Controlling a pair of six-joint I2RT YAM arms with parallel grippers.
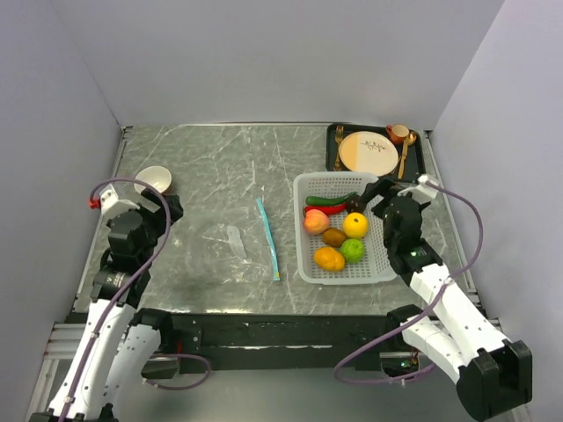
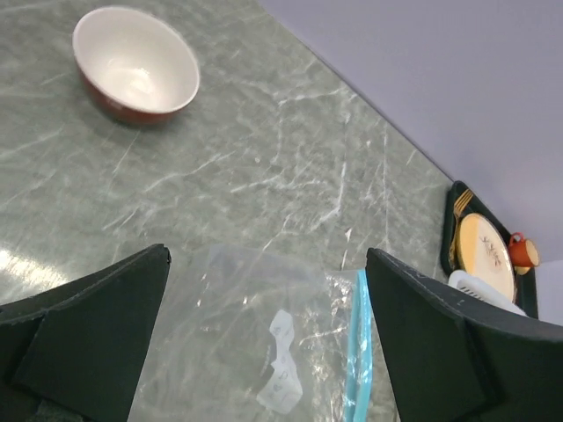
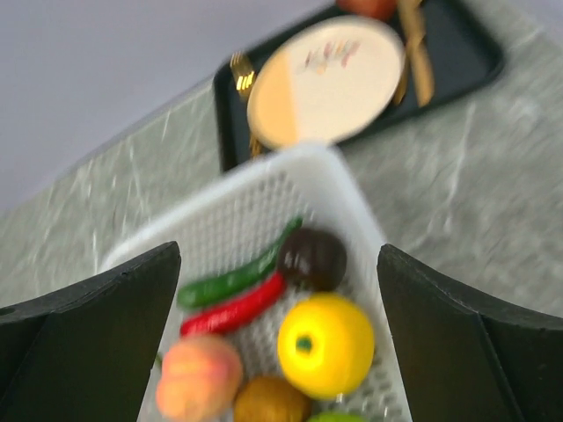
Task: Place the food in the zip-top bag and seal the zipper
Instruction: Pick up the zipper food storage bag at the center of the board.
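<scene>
Both arms are poised and nothing is picked up yet. The right gripper (image 3: pixel 280 251) has its fingers spread wide and empty, and it hangs over the far right corner of the white basket (image 1: pixel 298 230). All the food (image 1: pixel 339 234) lies in that basket, on the right side of the table. The green pepper (image 3: pixel 239 277) and red pepper (image 3: pixel 236 309) lie side by side at the far end, their long axes running left to right across the basket. In the wrist view a yellow round (image 3: pixel 325 345) sits below the gap between the fingers, a dark round just beyond it.

Over on the left, the left gripper (image 1: pixel 169 207) is just as wide open, holding nothing. It points out toward the middle of the table, with a red-and-white bowl (image 1: pixel 153 180) just beyond it. The zip-top bag (image 1: pixel 224 242) lies flat on the marble between the two arms, well apart from the food. Its zipper (image 1: pixel 269 239) forms the edge facing the basket, running far to near, the near end leaning a little right.

So the split looks plain. The food is right under the right arm, and it probably goes for a round piece first. The bag's body lies nearer the left arm, which would have to hold the mouth open. That mouth faces right, toward the basket. Behind the basket a tray (image 1: pixel 421 161) with a plate (image 1: pixel 369 152) plays no part.
</scene>
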